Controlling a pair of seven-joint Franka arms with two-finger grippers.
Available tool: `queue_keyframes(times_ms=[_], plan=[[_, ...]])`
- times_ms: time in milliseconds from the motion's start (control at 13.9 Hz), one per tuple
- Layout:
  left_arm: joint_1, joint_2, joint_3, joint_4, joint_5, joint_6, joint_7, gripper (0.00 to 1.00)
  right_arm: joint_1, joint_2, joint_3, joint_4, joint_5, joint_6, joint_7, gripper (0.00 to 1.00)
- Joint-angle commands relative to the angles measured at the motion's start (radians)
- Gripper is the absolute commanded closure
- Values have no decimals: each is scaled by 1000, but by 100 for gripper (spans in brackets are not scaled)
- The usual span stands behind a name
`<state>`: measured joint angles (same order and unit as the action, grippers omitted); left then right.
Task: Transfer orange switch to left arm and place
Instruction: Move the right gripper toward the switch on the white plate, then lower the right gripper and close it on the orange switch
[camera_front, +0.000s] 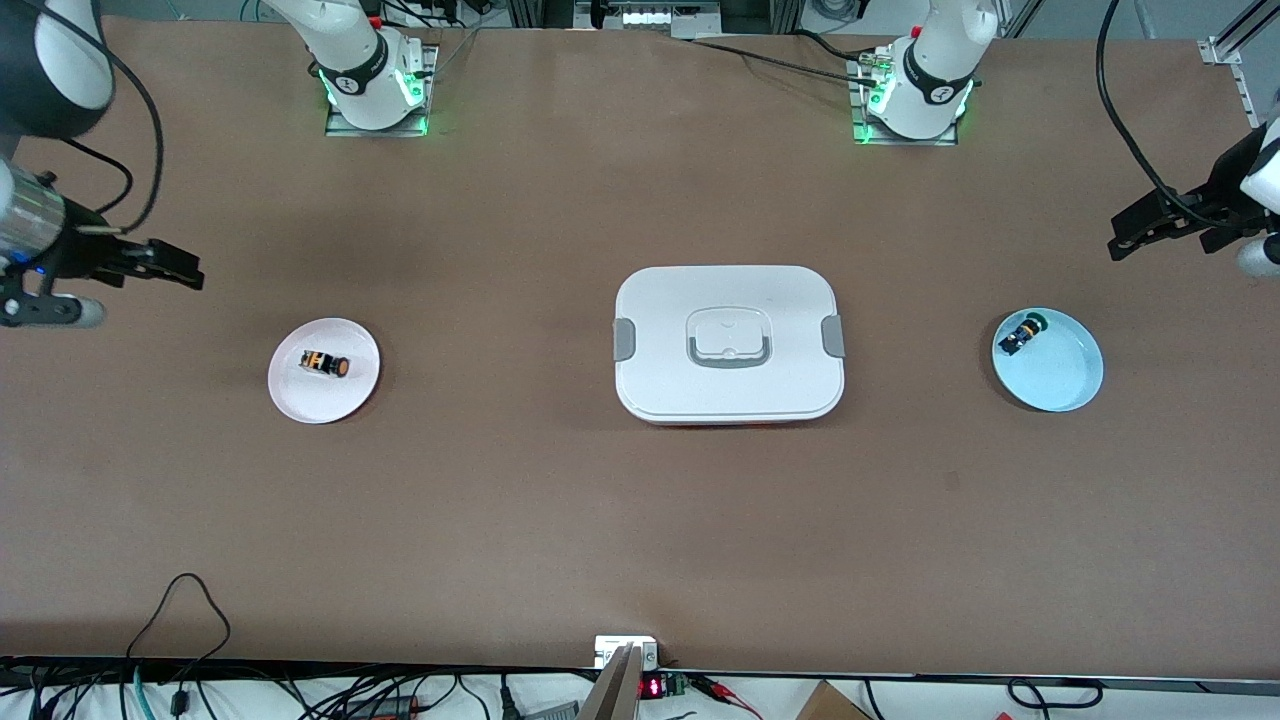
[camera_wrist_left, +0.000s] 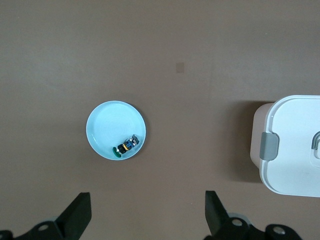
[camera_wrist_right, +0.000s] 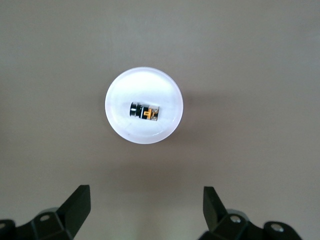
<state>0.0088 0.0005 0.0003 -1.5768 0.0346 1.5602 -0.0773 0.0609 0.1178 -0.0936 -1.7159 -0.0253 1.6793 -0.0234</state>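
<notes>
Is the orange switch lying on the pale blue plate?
No, the orange switch lies on the white plate toward the right arm's end of the table; the pale blue plate holds the green-capped switch.

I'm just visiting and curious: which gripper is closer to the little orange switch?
The right gripper, open, up over the table near the white plate holding the orange switch. The left gripper, open, hangs at the table's other end, with the box between.
</notes>
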Motion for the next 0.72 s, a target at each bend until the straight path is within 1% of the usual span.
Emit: queue_keyframes(times_ms=[0,143,359,430,502,646], plan=[[7,33,0,38,-12,-23,2,0,16,101,0,15,4,5,25,0],[10,35,0,37,-18,-23,1,0,22,158,2,12,7,48,25,0],[10,36,0,37,-19,-23,1,0,46,287,3,10,8,94,17,0],[10,38,1,37,-19,-23,1,0,59,316,2,-13,8,132,16,0],[10,39,0,37,-19,-23,1,0,71,322,2,-58,8,190,25,0],[10,39,0,37,-19,-23,1,0,53,323,2,-199,8,390,19,0]])
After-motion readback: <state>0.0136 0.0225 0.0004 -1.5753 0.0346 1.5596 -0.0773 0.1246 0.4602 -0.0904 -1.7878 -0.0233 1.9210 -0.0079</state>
